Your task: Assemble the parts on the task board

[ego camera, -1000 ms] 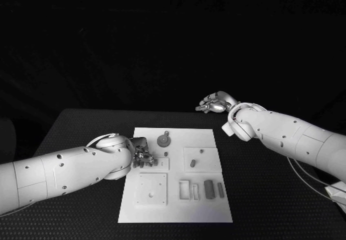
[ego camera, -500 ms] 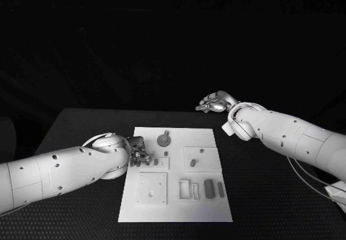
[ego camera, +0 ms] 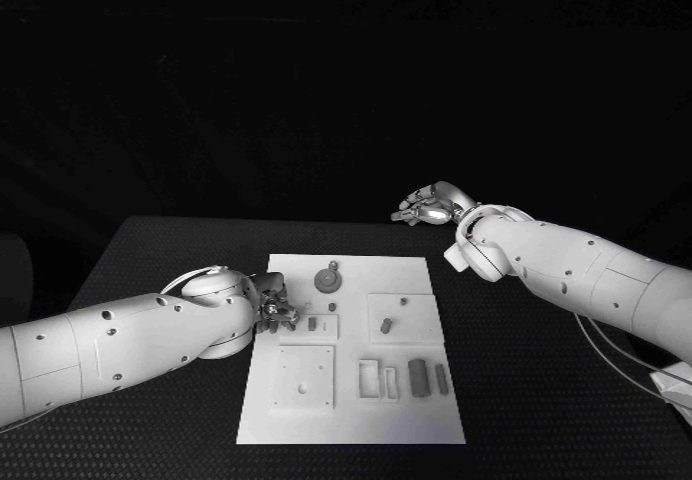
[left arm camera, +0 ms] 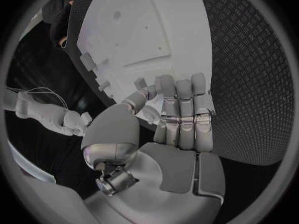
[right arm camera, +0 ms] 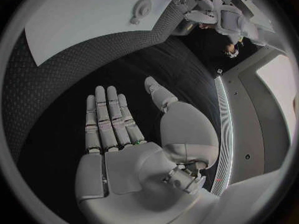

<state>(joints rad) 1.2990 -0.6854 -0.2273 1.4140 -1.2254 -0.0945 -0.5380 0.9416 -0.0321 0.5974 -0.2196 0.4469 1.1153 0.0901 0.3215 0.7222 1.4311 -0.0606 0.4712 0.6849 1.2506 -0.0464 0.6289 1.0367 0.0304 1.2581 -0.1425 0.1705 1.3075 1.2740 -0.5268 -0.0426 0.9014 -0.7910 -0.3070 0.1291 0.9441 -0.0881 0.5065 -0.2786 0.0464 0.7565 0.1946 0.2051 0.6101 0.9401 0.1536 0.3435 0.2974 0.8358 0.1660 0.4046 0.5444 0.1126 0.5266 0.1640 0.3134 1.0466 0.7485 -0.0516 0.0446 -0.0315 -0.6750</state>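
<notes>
From the head view, the white task board is lying mid-counter, grey parts sitting in its recesses. The left hand is hovering at its left edge; whether it is holding anything I cannot tell. The right hand is resting past the far edge.

The left wrist view is showing that hand's fingers lying together, thumb near a small part at the board's rim.

The right wrist view is showing the right hand flat, fingers spread, grasping nothing, beyond the counter's edge.

Black tabletop with a fine diamond-textured surface, spreading out toward 3, 6 and 9 o'clock; far edge at 12 o'clock against dark background.
</notes>
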